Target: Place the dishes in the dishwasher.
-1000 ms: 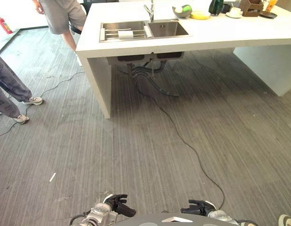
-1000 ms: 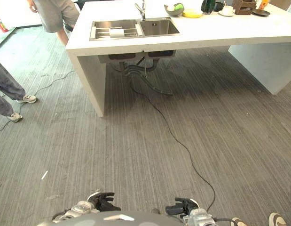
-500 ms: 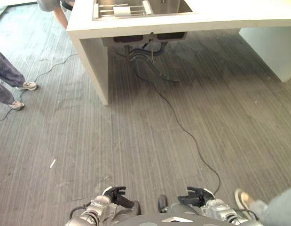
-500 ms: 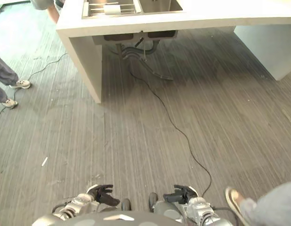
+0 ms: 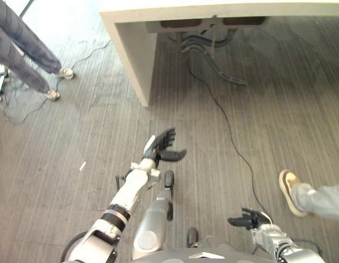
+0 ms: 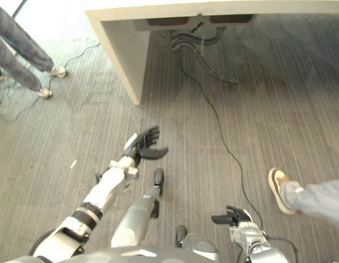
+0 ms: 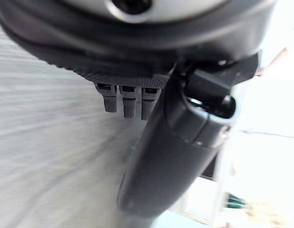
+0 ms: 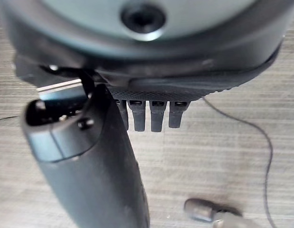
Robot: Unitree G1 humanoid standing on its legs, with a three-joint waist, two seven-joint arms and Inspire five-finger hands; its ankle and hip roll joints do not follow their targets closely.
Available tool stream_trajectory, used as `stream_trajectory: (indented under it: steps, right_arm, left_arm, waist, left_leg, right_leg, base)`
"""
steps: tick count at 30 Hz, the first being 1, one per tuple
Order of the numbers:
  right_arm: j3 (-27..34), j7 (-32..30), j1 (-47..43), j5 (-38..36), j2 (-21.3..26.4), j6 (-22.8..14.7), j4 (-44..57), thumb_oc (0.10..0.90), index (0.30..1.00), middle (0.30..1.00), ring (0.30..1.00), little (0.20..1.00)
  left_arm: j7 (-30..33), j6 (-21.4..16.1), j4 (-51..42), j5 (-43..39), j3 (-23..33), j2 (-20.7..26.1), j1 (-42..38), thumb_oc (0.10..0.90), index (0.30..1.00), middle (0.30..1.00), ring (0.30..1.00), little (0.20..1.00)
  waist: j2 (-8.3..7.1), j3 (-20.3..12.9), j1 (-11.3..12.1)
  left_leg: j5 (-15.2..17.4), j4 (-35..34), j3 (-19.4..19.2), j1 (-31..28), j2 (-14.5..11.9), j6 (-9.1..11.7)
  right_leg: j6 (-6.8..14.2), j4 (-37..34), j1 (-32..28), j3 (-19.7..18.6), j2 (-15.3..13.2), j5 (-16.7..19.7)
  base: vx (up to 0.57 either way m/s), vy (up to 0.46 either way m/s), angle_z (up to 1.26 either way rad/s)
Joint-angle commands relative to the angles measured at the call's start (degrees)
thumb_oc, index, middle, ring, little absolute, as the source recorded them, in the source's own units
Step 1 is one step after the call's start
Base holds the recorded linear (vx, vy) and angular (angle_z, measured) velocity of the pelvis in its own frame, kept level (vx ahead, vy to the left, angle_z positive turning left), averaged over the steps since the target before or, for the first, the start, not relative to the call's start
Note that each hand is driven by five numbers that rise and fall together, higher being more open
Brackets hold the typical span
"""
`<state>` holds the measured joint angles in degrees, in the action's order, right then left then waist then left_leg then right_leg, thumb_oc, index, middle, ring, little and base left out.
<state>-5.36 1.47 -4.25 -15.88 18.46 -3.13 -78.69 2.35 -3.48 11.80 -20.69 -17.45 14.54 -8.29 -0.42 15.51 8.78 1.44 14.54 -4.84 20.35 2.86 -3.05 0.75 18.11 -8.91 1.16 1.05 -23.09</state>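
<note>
At the far left of my head view I see a person's legs [image 5: 24, 46] in dark trousers and pale shoes, standing on the grey striped floor [image 5: 76, 126] among thin cables. Next to them, further ahead, is the white counter [image 5: 137, 52], with its end panel coming down to the floor and dark drain hoses [image 5: 216, 46] hanging under it. I can see no dishes and no dishwasher from here, so I cannot tell where they are.

My left hand [image 5: 162, 147] is raised out in front of me over the floor, below the counter's end panel. It is released: the fingers are spread and nearly straight, the thumb stands out to the side, and it holds nothing. Its wrist view shows the same, with the thumb [image 7: 170, 156] jutting out and short fingers [image 7: 125, 97] over blurred floor.

A black cable [image 5: 229, 137] runs from under the counter across the floor. My right hand [image 5: 250, 219] sits low by my body, relaxed and empty, its fingers [image 8: 154, 114] straight in the wrist view above bare floor.

At the far right a person's foot [image 5: 292, 192] in a tan shoe, with a grey trouser leg, rests on the floor near that hand.
</note>
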Motion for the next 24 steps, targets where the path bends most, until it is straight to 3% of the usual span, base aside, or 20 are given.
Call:
stream_trajectory:
  steps: [1, 2, 3, 4, 5, 6, 7, 8, 9, 11, 12, 14, 17, 18, 19, 20, 21, 22, 24]
  right_arm:
    - [0.11, 1.10, 4.97, 2.61, 1.93, 0.97, -1.32, 0.800, 0.900, 0.900, 0.900, 0.900]
    - [0.09, 1.10, 4.94, 2.61, 1.94, 0.97, -1.33, 0.800, 0.900, 0.900, 0.900, 0.900]
    - [0.59, 1.67, 5.39, 2.59, 1.88, 1.32, -1.45, 0.800, 0.900, 0.900, 0.900, 0.900]
    - [1.51, 2.28, 6.72, 3.11, 1.66, 1.78, -3.83, 0.800, 0.900, 0.900, 0.900, 0.900]
    - [1.57, 2.90, 7.75, 2.87, 1.42, 1.79, -4.26, 0.800, 0.900, 0.900, 0.900, 0.900]
    - [1.47, 3.57, 8.05, 2.62, 1.28, 1.71, -4.26, 0.800, 0.900, 0.900, 0.900, 0.900]
    - [1.47, 3.57, 8.05, 2.62, 1.28, 1.71, -4.26, 0.800, 0.900, 0.900, 0.900, 0.900]
    - [1.07, 3.93, 8.62, 2.93, 1.06, 1.50, -4.32, 0.800, 0.900, 0.900, 0.900, 0.900]
    - [0.39, 4.43, 8.89, 3.30, 1.14, 1.59, -4.29, 0.800, 0.900, 0.900, 0.900, 0.900]
    - [-0.42, 4.55, 8.56, 3.59, 1.02, 2.01, -5.46, 0.800, 0.900, 0.900, 0.900, 0.900]
    - [-0.59, 4.84, 8.47, 3.48, 0.81, 2.33, -5.83, 0.800, 0.900, 0.900, 0.900, 0.900]
    - [-1.08, 4.97, 7.79, 2.51, 0.60, 2.39, -5.23, 0.800, 0.900, 0.900, 0.900, 0.900]
    - [-1.30, 4.94, 6.74, 1.59, 0.83, 2.52, -4.60, 0.800, 0.900, 0.900, 0.900, 0.900]
    - [-1.29, 4.88, 5.87, 0.62, 1.43, 2.46, -3.97, 0.800, 0.900, 0.900, 0.900, 0.900]
    - [-1.30, 4.88, 5.86, 0.62, 1.44, 2.47, -3.96, 0.800, 0.900, 0.900, 0.900, 0.900]
    - [-1.28, 4.52, 5.46, -0.78, 1.97, 2.38, -3.23, 0.800, 0.900, 0.900, 0.900, 0.900]
    - [-0.44, 4.05, 5.51, -2.20, 2.43, 2.03, -2.78, 0.800, 0.900, 0.900, 0.900, 0.900]
    - [-0.44, 4.05, 5.51, -2.20, 2.43, 2.03, -2.78, 0.800, 0.900, 0.900, 0.900, 0.900]
    - [0.63, 3.80, 6.20, -3.16, 3.10, 1.96, -2.80, 0.800, 0.900, 0.900, 0.900, 0.900]
  left_arm:
    - [0.92, -7.49, -4.05, 3.01, 3.79, 5.02, -10.05, 0.800, 0.900, 0.900, 0.900, 0.900]
    - [0.91, -7.43, -4.14, 3.02, 3.84, 5.02, -10.01, 0.800, 0.900, 0.900, 0.900, 0.900]
    - [0.74, -7.85, -7.19, 3.88, 4.88, 6.07, -10.54, 0.800, 0.900, 0.900, 0.900, 0.900]
    - [1.10, -8.28, -11.92, 6.87, 6.96, 8.25, -12.58, 0.800, 0.900, 0.900, 0.900, 0.900]
    - [1.12, -8.66, -14.04, 7.35, 7.52, 8.63, -13.12, 0.800, 0.900, 0.900, 0.900, 0.900]
    - [1.03, -9.31, -15.57, 7.79, 7.73, 8.75, -14.27, 0.800, 0.900, 0.900, 0.900, 0.900]
    - [1.03, -9.31, -15.57, 7.79, 7.73, 8.75, -14.27, 0.800, 0.900, 0.900, 0.900, 0.900]
    - [1.16, -10.09, -17.77, 8.86, 7.71, 9.13, -15.10, 0.800, 0.900, 0.900, 0.900, 0.900]
    - [1.40, -11.48, -20.77, 9.52, 7.81, 10.19, -16.94, 0.800, 0.900, 0.900, 0.900, 0.900]
    - [1.64, -12.36, -22.45, 8.95, 7.47, 9.68, -19.11, 0.800, 0.900, 0.900, 0.900, 0.900]
    - [1.45, -12.48, -22.61, 8.77, 7.05, 9.50, -19.78, 0.800, 0.900, 0.900, 0.900, 0.900]
    - [1.08, -13.05, -23.05, 7.98, 6.10, 8.88, -21.16, 0.800, 0.900, 0.900, 0.900, 0.900]
    - [0.42, -13.48, -23.05, 7.19, 4.86, 7.45, -21.97, 0.800, 0.900, 0.900, 0.900, 0.900]
    - [0.35, -13.37, -22.81, 6.33, 4.27, 6.46, -22.06, 0.800, 0.900, 0.900, 0.900, 0.900]
    - [0.35, -13.36, -22.82, 6.33, 4.29, 6.46, -22.06, 0.800, 0.900, 0.900, 0.900, 0.900]
    - [0.57, -13.54, -22.36, 6.40, 4.04, 6.10, -21.80, 0.800, 0.900, 0.900, 0.900, 0.900]
    - [0.48, -13.14, -22.15, 6.24, 3.77, 5.67, -21.15, 0.800, 0.900, 0.900, 0.900, 0.900]
    - [0.48, -13.14, -22.15, 6.24, 3.77, 5.67, -21.15, 0.800, 0.900, 0.900, 0.900, 0.900]
    - [0.88, -12.79, -21.26, 6.47, 2.82, 4.81, -21.06, 0.800, 0.900, 0.900, 0.900, 0.900]
  waist:
    - [-1.12, -6.75, -0.37]
    - [-0.98, -6.87, -0.25]
    - [-0.34, -6.08, -0.98]
    - [1.59, -5.33, -2.69]
    - [2.01, -5.27, -3.96]
    - [2.43, -5.13, -5.42]
    - [2.43, -5.13, -5.42]
    - [2.74, -5.39, -6.97]
    - [1.79, -6.06, -8.43]
    - [1.87, -6.27, -9.67]
    - [1.86, -6.66, -9.86]
    - [1.97, -7.51, -9.78]
    - [3.01, -8.37, -10.16]
    - [3.02, -7.82, -10.65]
    - [3.13, -7.93, -10.81]
    - [2.94, -7.50, -11.08]
    - [2.84, -7.65, -10.86]
    - [2.84, -7.65, -10.86]
    - [2.56, -7.20, -9.98]
  left_leg:
    - [-1.79, -0.98, 2.19, -1.13, 1.15, 2.62]
    - [-1.89, -1.03, 2.15, -0.98, 0.95, 2.62]
    - [-0.39, -1.61, 2.46, -4.08, 1.04, 1.73]
    - [1.61, -3.97, 3.01, -11.28, 0.87, 0.89]
    - [2.62, -4.58, 3.65, -14.44, 1.23, 0.79]
    - [2.85, -5.22, 4.72, -17.35, 1.17, 1.20]
    - [2.85, -5.22, 4.72, -17.35, 1.17, 1.20]
    - [3.47, -6.04, 5.81, -20.50, 1.08, 1.80]
    - [5.14, -6.63, 5.78, -23.10, 1.62, 3.16]
    - [6.47, -6.32, 6.18, -25.81, 1.65, 4.06]
    - [6.69, -5.66, 5.98, -26.86, 1.61, 4.49]
    - [7.13, -2.40, 6.46, -27.07, 1.28, 5.13]
    - [5.16, 2.80, 6.59, -25.86, 0.45, 6.66]
    - [0.20, 12.38, 5.59, -22.71, -0.30, 9.51]
    - [0.44, 12.93, 5.75, -22.26, -0.38, 9.53]
    - [-2.14, 16.21, 4.74, -20.32, -1.30, 10.51]
    - [-0.77, 13.71, 1.65, -18.05, -4.24, 9.02]
    - [-0.77, 13.71, 1.65, -18.05, -4.24, 9.02]
    - [-0.08, 3.46, -2.22, -15.88, -6.66, 8.45]
  right_leg:
    - [9.04, 24.32, 4.12, -2.80, -9.82, 30.70]
    - [9.04, 24.36, 4.39, -2.94, -9.63, 30.83]
    - [8.70, 30.04, 7.82, -3.21, -9.48, 32.74]
    - [6.92, 33.38, 14.08, -1.71, -10.23, 27.07]
    - [6.57, 31.90, 16.51, -1.52, -9.40, 23.33]
    - [6.46, 28.57, 19.00, -1.14, -7.68, 20.67]
    - [6.46, 28.57, 19.00, -1.14, -7.68, 20.67]
    - [6.38, 22.01, 20.61, -0.09, -5.87, 17.01]
    - [8.58, 3.00, 21.54, 0.85, -5.51, 17.13]
    - [10.38, -9.59, 20.15, 0.04, -4.38, 21.57]
    - [10.96, -10.48, 20.40, -0.29, -4.28, 22.60]
    - [9.96, -10.20, 18.55, -1.40, -4.42, 22.72]
    - [8.22, -8.82, 16.60, -2.24, -4.22, 21.91]
    - [6.22, -7.32, 15.23, -2.02, -4.16, 19.82]
    - [6.20, -7.17, 15.45, -1.83, -4.10, 19.76]
    - [5.03, -7.30, 13.96, -2.00, -3.76, 18.67]
    - [4.53, -7.96, 11.35, -1.09, -4.05, 17.05]
    - [4.53, -7.96, 11.35, -1.09, -4.05, 17.05]
    - [4.71, -9.79, 8.56, 1.61, -5.41, 16.27]
  base:
    - [0.66, 0.198, -0.27]
    - [0.45, 0.121, 0.02]
    - [0.65, 0.179, 0.46]
    - [0.86, 0.180, 0.22]
    - [0.85, 0.077, 0.31]
    - [0.42, -0.033, 0.01]
    - [0.41, -0.103, 0.24]
    - [0.51, -0.254, 0.39]
    - [0.68, -0.339, 0.68]
    - [0.55, -0.312, 1.26]
    - [0.44, -0.269, 1.21]
    - [0.38, -0.247, 0.52]
    - [0.25, -0.204, 0.05]
    - [0.13, -0.149, 0.00]
    - [0.20, -0.238, 0.29]
    - [0.25, -0.183, 0.42]
    - [0.25, -0.183, 0.32]
    - [0.27, -0.113, 0.26]
    - [0.20, -0.039, 0.76]
